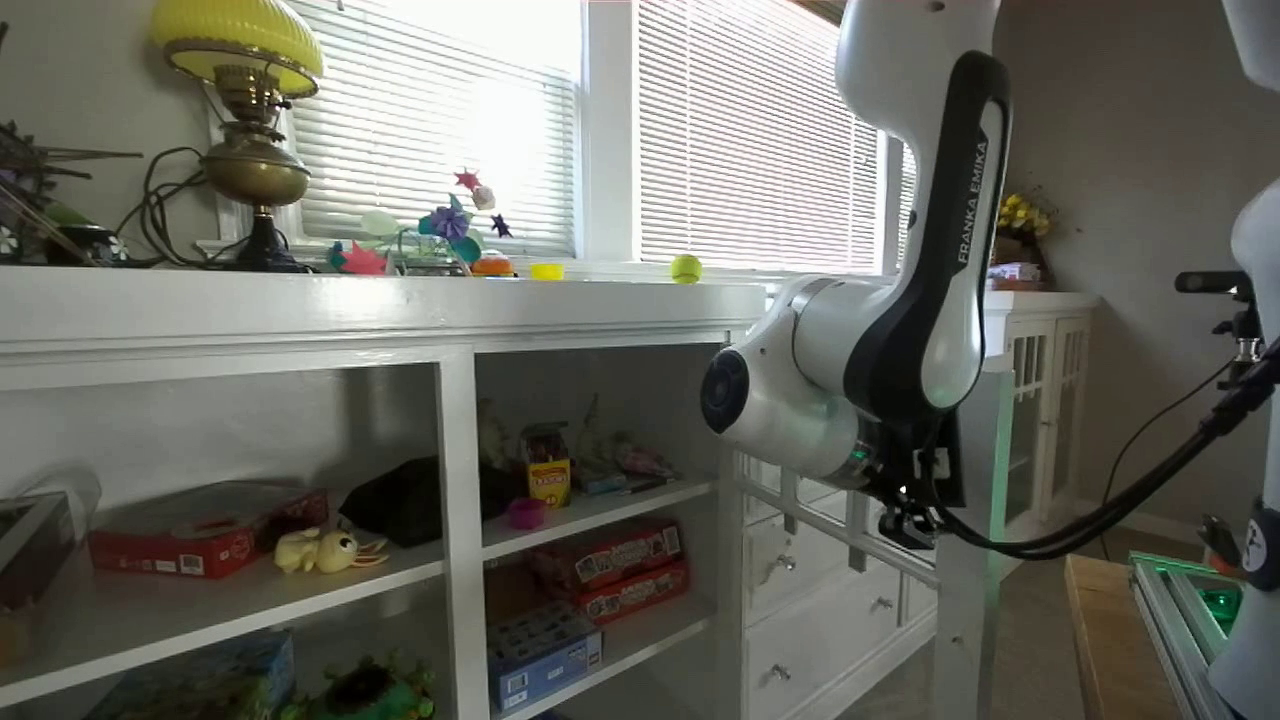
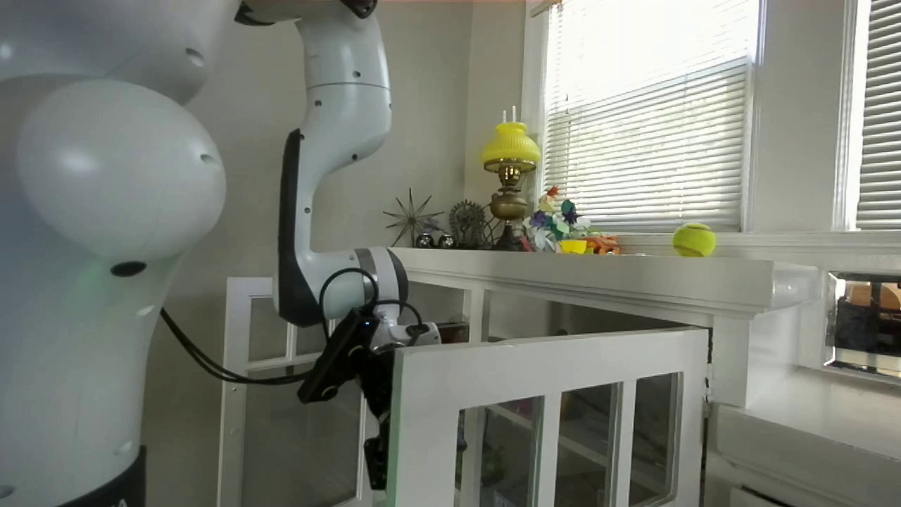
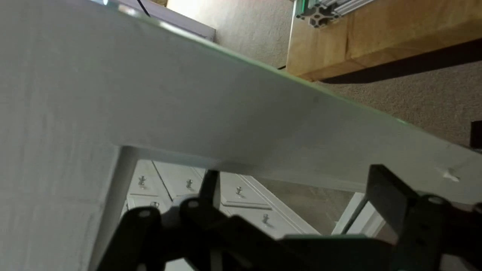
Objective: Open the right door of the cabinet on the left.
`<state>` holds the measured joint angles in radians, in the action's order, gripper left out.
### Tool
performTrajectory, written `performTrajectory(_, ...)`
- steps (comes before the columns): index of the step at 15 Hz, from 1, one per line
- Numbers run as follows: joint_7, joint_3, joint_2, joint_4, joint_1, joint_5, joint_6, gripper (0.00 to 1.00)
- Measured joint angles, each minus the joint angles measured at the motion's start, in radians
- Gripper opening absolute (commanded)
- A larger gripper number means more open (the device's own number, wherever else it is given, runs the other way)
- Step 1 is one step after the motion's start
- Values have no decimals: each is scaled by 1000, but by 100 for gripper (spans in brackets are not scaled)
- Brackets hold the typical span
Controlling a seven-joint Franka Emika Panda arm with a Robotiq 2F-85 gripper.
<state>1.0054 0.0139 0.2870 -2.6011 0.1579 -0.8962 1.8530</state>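
Note:
The white cabinet (image 1: 458, 520) has shelves of toys and boxes; its top also shows in an exterior view (image 2: 598, 282). Its right door (image 2: 549, 359), white with glass panes, stands swung wide open. The door shows nearly edge-on in an exterior view (image 1: 970, 520), and its inner face fills much of the wrist view (image 3: 226, 124). My gripper (image 1: 907, 525) is at the free-edge side of the door, on its inner face. In an exterior view the gripper (image 2: 376, 451) is partly hidden behind the door. In the wrist view the fingers (image 3: 297, 184) are apart with nothing between them.
Another cabinet door (image 2: 236, 394) stands open behind the arm. A lamp (image 2: 509, 155), flowers (image 1: 450, 225) and a tennis ball (image 2: 693, 239) stand on the cabinet top. White drawers (image 1: 820, 590) lie beyond the door. A wooden table (image 3: 339, 49) stands near the robot base.

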Motion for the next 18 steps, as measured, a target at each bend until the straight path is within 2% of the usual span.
performTrajectory(8, 85, 47, 37, -54, -73, -181, -103, 100)
performTrajectory(18, 224, 84, 162, -64, -157, -394, -201, 100)
